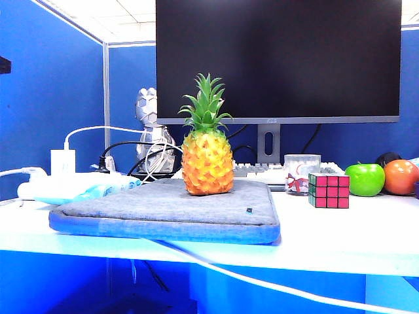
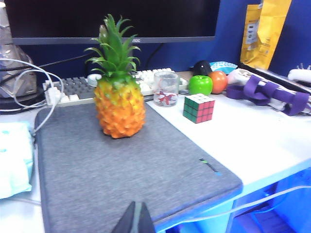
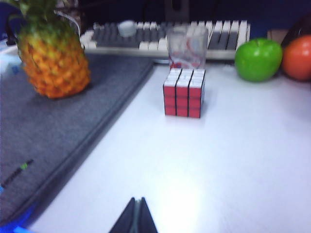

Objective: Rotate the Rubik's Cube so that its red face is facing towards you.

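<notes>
Rubik's Cube (image 3: 183, 93): smooth plastic, glossy stickers, red face (image 3: 182, 101) between black lines. Mat (image 2: 121, 170): grey woven cloth, matt, finely rough. Counter (image 3: 218, 160): smooth white surface with a soft sheen. Pineapple (image 2: 119, 104): knobbly, plastic-looking skin, slightly shiny. Cup (image 2: 166, 89): clear, glassy. Green apple (image 3: 258, 59): smooth, glossy. Left pincer (image 2: 134, 219) and right pincer (image 3: 136, 217): dark matt tips, pressed together, well above mat and counter respectively.

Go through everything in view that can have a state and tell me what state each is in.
Rubik's Cube: resting on the table, ungripped, red face toward the exterior camera.
Monitor: screen dark.
Pineapple: upright on the grey pad.
Glass: upright.
Left gripper: jaws shut, empty.
Right gripper: jaws shut, empty.
</notes>
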### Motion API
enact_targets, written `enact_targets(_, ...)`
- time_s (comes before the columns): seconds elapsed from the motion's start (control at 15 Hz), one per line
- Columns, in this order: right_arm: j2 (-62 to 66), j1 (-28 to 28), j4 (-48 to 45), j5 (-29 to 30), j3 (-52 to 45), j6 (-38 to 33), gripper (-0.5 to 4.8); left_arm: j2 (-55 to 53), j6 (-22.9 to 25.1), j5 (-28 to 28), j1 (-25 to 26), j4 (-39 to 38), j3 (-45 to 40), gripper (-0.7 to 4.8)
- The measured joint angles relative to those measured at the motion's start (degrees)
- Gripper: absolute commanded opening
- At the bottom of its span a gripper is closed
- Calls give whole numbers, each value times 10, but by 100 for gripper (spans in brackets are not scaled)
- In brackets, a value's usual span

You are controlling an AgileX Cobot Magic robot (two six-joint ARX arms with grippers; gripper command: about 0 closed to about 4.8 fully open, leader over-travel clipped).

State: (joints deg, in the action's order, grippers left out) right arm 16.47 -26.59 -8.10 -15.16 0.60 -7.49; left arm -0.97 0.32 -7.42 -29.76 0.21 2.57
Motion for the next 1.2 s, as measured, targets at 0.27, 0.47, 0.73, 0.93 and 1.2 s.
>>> enact_targets(0.27, 0, 0, 11, 2, 0, -2, -6, 0, -21, -14, 0, 0, 0, -3)
enact_targets(0.47, 0, 0, 14, 2, 0, -2, -6, 0, -21, -14, 0, 0, 0, -3)
enact_targets(0.73, 0, 0, 14, 2, 0, -2, -6, 0, -21, -14, 0, 0, 0, -3)
enact_targets(0.93, 0, 0, 15, 2, 0, -2, -6, 0, -21, -14, 0, 0, 0, -3)
enact_targets(1.2, -120, 74, 78, 35, 0, -2, -6, 0, -21, -16, 4, -1, 0, -3)
